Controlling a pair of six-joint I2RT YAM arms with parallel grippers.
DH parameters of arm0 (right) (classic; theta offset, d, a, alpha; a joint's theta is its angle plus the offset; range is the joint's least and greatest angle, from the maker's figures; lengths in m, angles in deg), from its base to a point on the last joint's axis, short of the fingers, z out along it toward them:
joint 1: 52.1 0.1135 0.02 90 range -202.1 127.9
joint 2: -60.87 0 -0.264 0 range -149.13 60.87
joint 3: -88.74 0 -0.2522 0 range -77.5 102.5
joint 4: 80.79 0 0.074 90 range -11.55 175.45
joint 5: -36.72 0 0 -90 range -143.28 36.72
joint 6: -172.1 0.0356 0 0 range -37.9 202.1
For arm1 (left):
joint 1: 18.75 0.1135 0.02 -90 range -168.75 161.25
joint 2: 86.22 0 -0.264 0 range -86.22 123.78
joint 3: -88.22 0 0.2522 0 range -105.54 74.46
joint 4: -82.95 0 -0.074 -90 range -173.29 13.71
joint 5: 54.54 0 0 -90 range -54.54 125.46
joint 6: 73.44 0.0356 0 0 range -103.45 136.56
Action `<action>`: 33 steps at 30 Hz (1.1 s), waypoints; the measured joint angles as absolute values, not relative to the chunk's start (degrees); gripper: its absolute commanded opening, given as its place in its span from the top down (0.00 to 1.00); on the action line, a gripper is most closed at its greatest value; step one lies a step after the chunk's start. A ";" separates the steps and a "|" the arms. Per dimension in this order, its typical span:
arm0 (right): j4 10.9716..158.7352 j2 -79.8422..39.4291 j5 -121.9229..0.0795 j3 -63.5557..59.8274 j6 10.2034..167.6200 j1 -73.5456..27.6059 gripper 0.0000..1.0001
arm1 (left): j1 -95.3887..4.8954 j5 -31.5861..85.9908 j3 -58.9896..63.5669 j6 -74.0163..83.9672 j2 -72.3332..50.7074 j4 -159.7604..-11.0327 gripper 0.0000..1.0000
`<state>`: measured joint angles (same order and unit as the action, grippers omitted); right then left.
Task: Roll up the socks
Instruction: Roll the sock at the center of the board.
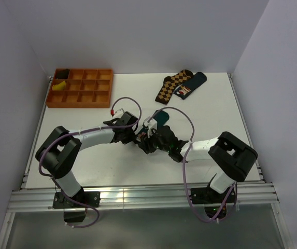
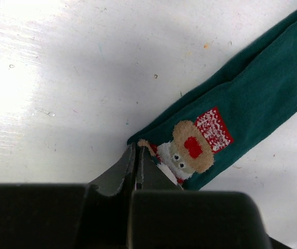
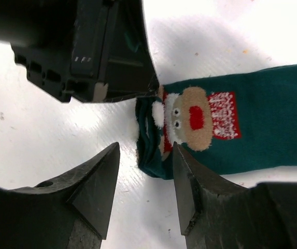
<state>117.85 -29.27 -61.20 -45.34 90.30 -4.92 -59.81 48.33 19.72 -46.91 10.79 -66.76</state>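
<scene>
The dark teal socks lie flat on the white table, stacked, the top one showing a cartoon patch of red, white and tan. In the top view only a bit of teal shows behind the two wrists. My left gripper is shut, its tips pinching the upper corner of the cuff end. My right gripper is open and straddles the lower corner of that same end. One finger rests over bare table, while the other finger is over the fabric.
A brown argyle sock and a dark navy sock lie at the back of the table. An orange compartment tray at the back left holds a yellow and a black item. Both arms meet mid-table.
</scene>
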 measured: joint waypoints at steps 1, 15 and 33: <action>117.98 -29.54 -60.83 -45.34 90.02 -4.57 0.49 | -59.81 48.33 19.61 -46.80 10.81 -66.63 1.00; 117.96 -35.57 -53.75 -43.85 88.14 0.33 0.75 | -59.78 48.00 19.41 -46.03 10.95 -66.32 1.00; 110.49 -37.54 -70.38 -38.19 99.94 -8.18 1.00 | -58.28 48.87 24.83 -46.08 0.76 -68.53 0.57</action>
<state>110.49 -37.54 -70.38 -38.19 99.94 -8.18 -58.28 48.87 24.83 -46.08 0.76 -68.53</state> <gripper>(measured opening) 0.039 0.403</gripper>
